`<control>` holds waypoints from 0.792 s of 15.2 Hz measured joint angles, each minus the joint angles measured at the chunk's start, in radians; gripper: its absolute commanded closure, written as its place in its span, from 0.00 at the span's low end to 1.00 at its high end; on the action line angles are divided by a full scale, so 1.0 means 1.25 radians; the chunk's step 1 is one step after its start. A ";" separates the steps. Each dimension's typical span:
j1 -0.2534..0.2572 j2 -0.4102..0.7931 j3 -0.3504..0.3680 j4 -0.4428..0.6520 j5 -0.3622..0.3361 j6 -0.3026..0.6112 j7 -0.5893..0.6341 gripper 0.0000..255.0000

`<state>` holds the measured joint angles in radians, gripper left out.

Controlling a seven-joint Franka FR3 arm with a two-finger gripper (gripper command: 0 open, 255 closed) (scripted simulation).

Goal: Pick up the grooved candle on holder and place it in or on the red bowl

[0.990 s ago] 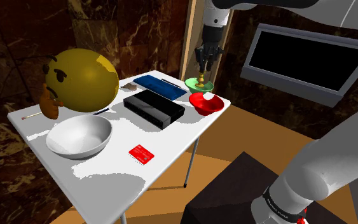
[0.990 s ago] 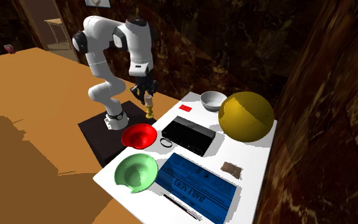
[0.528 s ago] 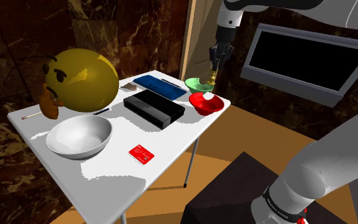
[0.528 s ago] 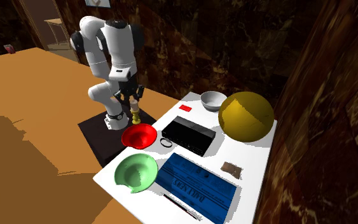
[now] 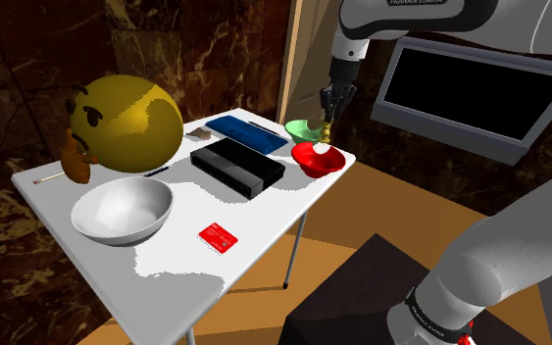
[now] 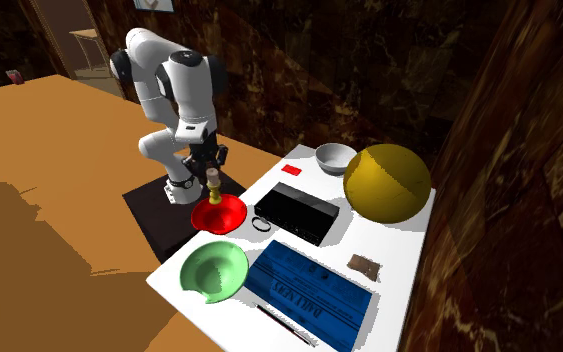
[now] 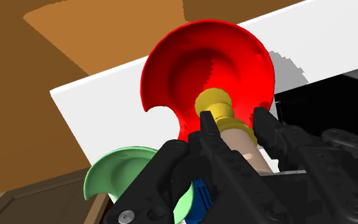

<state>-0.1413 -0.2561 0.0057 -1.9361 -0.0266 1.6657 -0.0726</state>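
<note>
My black gripper (image 7: 234, 121) is shut on the grooved candle (image 7: 242, 145), a pale stick on a gold holder (image 7: 216, 104). The candle (image 5: 328, 126) hangs holder-down just above the red bowl (image 5: 318, 159), which stands at the table corner nearest the stand. In the second exterior view the gripper (image 6: 210, 170) holds the candle (image 6: 212, 186) right over the red bowl (image 6: 219, 214). Seen from the wrist, the gold holder sits over the inside of the red bowl (image 7: 196, 63).
A green bowl (image 5: 303, 127) stands beside the red one. Also on the white table (image 5: 180, 265) are a blue book (image 5: 246, 130), a black box (image 5: 236, 166), a red card (image 5: 219, 236), a white bowl (image 5: 123, 210) and a big yellow emoji ball (image 5: 126, 122).
The gripper has carried the candle over to the red bowl and lowered it close to that bowl.
</note>
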 measured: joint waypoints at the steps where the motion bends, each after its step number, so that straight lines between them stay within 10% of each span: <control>1: 0.000 -0.003 -0.001 -0.014 0.000 0.011 -0.001 1.00; 12: -0.001 -0.005 -0.001 -0.109 -0.001 0.104 0.001 1.00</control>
<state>-0.1420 -0.2619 0.0044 -2.0720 -0.0275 1.7962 -0.0710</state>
